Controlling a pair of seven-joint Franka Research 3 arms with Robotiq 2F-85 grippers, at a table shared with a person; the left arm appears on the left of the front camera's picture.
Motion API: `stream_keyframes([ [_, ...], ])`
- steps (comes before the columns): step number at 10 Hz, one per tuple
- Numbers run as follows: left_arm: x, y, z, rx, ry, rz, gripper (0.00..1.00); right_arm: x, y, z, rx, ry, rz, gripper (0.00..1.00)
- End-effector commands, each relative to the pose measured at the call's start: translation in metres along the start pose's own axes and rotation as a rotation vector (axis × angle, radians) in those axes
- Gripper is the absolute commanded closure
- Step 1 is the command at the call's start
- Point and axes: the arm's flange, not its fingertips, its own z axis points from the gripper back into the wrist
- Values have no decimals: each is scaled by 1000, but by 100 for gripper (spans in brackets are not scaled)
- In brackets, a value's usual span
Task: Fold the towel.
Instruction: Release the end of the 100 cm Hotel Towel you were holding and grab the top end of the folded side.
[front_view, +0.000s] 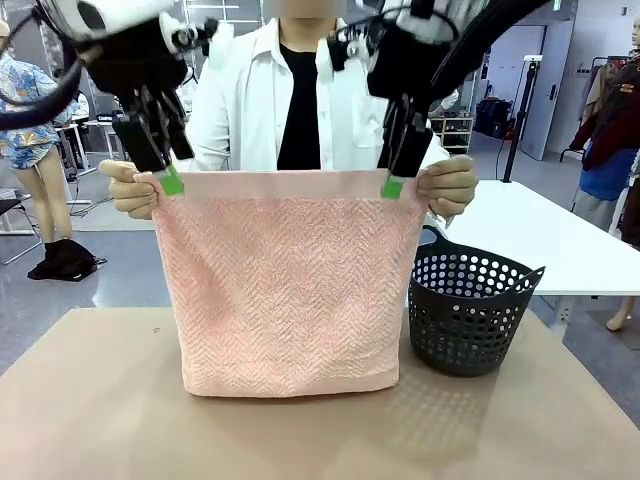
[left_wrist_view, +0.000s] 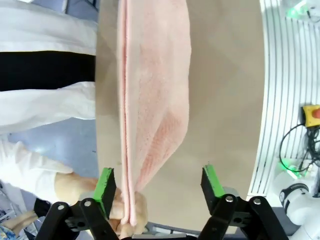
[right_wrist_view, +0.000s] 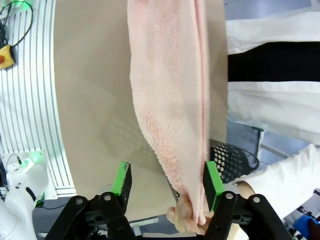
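Left claw and right claw are both spread wide, each straddling a top corner of the towel, which hangs below them from the person's hands, its lower edge down at the desk.

Ref. = towel, which hangs upright with its low edge on the table.

Robot side of towel: table bare, free room, no obstacle. Robot's left of towel: table also free.

Robot's right of towel: black basket just beside the low corner (touching or not, cannot tell). It blocks a side pass there.

Far side of towel: person's torso is near, little room.

Top corners of towel: person's right hand and person's left hand occupy the outer sides.

Left gripper: jaws wide apart, towel edge btw. them, close to one pad, big gap to the other. Right gripper: same.
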Motion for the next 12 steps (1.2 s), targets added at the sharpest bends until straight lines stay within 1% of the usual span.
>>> stream_keyframes([
  [1,4,2,18,66,-17,9,4,-3,-2,21,-45,-29,-23,2],
  [2,5,6,19,72,-9,14,11,-5,-6,26,-30,-16,-6,0],
  [3,7,7,18,58,-9,-20,11,-6,-8,27,-26,-11,3,0],
  [5,10,14,18,76,-4,-11,11,-5,-18,25,-33,-31,26,0],
  [6,10,18,15,57,-17,-13,11,-5,-24,22,-22,-41,29,7],
  [8,10,30,0,19,-5,2,11,-2,-35,9,20,-34,32,6],
  [10,8,38,-20,-24,8,27,11,3,-44,-8,65,-36,-9,6],
  [12,2,43,-36,-44,12,58,11,2,-46,-25,107,-30,-23,6],
])
